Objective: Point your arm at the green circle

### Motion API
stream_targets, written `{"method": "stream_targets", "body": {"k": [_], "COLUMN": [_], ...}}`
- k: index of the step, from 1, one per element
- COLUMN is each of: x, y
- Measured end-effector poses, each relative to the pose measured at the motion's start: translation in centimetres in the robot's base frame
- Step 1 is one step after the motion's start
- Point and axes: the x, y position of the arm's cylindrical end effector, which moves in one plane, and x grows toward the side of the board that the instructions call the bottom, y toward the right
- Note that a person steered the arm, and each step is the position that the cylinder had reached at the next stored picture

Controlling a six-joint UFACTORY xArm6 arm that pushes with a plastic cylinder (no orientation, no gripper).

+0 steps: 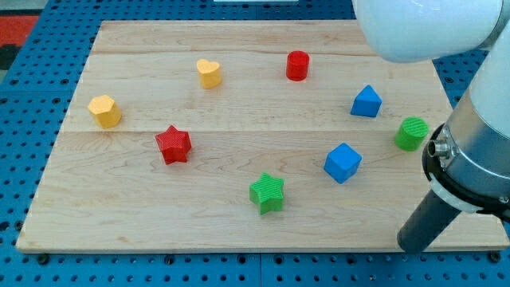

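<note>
We count eight blocks on the table (239, 231): two yellow, two red, two blue, two green. The green circle (412, 133) sits at the far right edge, beside the blue cube (343, 162). Our tip (416, 241) (a bare rod, nothing to open or close) rests near-right, below the circle, apart from it.

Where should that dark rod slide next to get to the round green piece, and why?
Probably a short slide toward the view's top. My tip sits near the board's bottom-right edge, and the green circle lies almost straight above it in the view, with bare wood between them.
</note>
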Motion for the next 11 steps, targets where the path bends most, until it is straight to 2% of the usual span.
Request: {"method": "stream_targets", "body": {"k": [5, 6, 8, 9, 10, 11], "x": [-1.3, -1.5, -1.5, -4.5, -9.7, -12.4], "y": [-0.4, 2.3, 2.4, 4.2, 4.2, 2.4]}}
